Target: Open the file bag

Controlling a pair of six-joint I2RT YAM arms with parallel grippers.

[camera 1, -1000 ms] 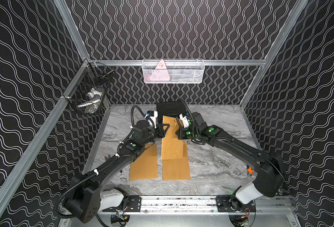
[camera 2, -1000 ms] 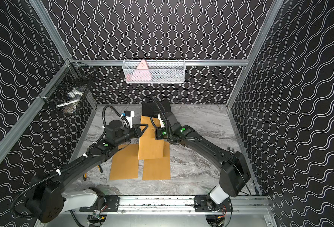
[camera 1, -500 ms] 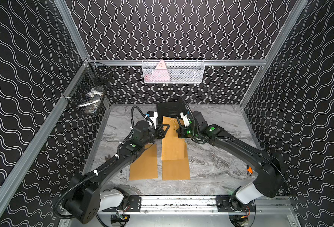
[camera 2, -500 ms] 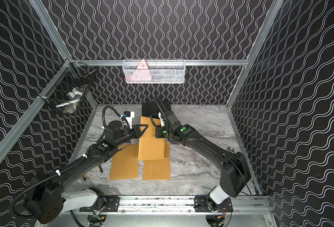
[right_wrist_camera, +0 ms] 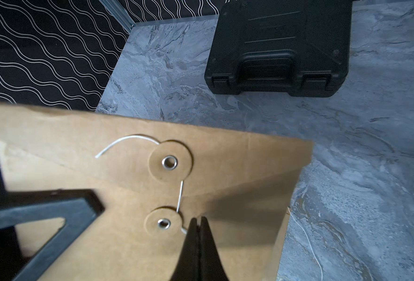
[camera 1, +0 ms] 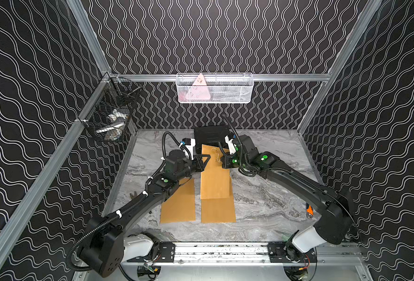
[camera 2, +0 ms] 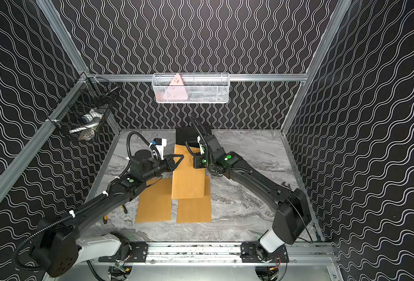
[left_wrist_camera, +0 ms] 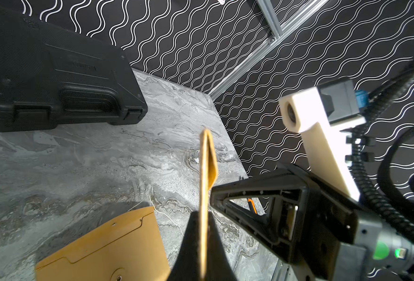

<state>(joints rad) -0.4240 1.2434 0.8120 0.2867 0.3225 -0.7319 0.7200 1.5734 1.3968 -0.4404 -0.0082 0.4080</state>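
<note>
brown file bag (camera 1: 214,175) — raised, tilted

Matt paper file bag (right_wrist_camera: 237,160), smooth white string (right_wrist_camera: 180,194), textured plastic case (right_wrist_camera: 274,36)

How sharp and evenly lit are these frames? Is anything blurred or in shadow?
Right wrist view: the file bag and its string are crisp, the right hand shut on the string is soft, and a shadow falls on the bag beside it. Left wrist view: the left hand pinching the bag's edge is blurred, the black case sharp. Both top views: even light, no glare.
</note>
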